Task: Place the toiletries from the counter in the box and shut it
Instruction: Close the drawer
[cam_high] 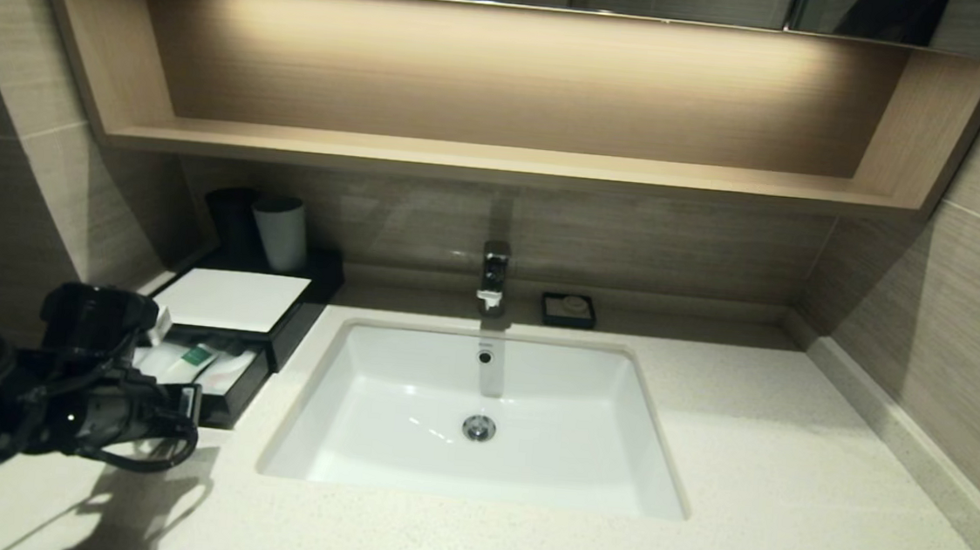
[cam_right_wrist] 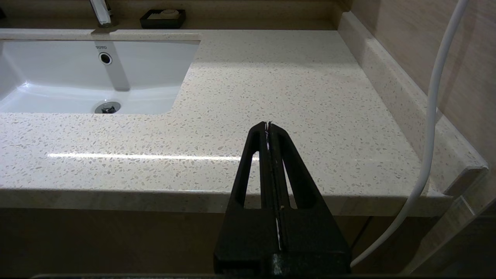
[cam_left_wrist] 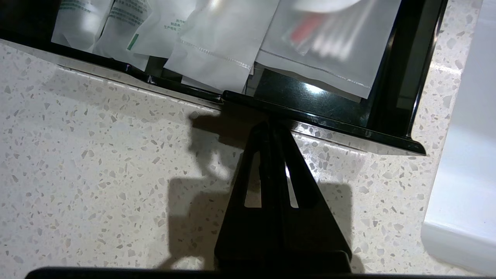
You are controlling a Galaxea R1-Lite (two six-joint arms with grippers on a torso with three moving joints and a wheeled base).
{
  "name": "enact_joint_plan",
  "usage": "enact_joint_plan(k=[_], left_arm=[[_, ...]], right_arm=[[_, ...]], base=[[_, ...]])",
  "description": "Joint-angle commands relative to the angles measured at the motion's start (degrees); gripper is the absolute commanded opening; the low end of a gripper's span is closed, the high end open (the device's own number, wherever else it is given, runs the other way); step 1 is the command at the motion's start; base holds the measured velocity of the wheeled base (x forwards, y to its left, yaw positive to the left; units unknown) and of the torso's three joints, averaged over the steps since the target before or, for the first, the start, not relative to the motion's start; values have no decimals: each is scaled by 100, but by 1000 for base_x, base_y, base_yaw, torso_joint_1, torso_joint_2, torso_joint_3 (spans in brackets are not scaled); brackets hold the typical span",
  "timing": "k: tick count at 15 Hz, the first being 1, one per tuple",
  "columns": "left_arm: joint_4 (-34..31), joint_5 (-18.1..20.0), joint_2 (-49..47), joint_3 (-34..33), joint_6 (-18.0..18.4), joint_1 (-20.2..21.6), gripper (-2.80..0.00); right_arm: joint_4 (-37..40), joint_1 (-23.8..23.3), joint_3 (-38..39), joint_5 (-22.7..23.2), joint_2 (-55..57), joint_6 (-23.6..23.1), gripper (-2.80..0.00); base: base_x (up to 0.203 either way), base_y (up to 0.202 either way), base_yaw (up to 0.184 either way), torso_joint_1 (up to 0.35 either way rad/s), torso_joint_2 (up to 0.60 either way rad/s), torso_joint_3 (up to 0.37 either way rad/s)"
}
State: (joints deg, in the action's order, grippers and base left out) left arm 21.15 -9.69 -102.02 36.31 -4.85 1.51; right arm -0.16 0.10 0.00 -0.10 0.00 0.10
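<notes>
The toiletries (cam_left_wrist: 217, 50), thin paper and translucent packets, were seen lying inside the pulled-out drawer (cam_left_wrist: 317, 120) of the box (cam_high: 230, 300), just ahead of the left gripper (cam_left_wrist: 271, 126). That gripper's jaws were pressed together on nothing, the tips at the drawer's front lip. The packets were judged light, soft and slippery; the drawer was judged stiff and free-sliding, best pushed at the middle of its front edge rather than pinched. The speckled counter (cam_left_wrist: 97, 186) lay beneath the gripper, and the white sink (cam_left_wrist: 461, 155) was to one side. The right gripper (cam_right_wrist: 268, 124), also closed and empty, was parked off the counter's front edge.
</notes>
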Motion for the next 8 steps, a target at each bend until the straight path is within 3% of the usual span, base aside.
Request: enact_joint_plan(k=[1, 8], left_arm=[[21, -15, -69, 71, -75, -28, -280], [196, -15, -160, 249, -199, -98, -280]], right_arm=[[-2, -1, 9, 1, -1, -1, -280], [-2, -1, 9, 1, -2, -1, -280]], base=[[0, 0, 0, 0, 0, 0], [0, 0, 0, 0, 0, 0]])
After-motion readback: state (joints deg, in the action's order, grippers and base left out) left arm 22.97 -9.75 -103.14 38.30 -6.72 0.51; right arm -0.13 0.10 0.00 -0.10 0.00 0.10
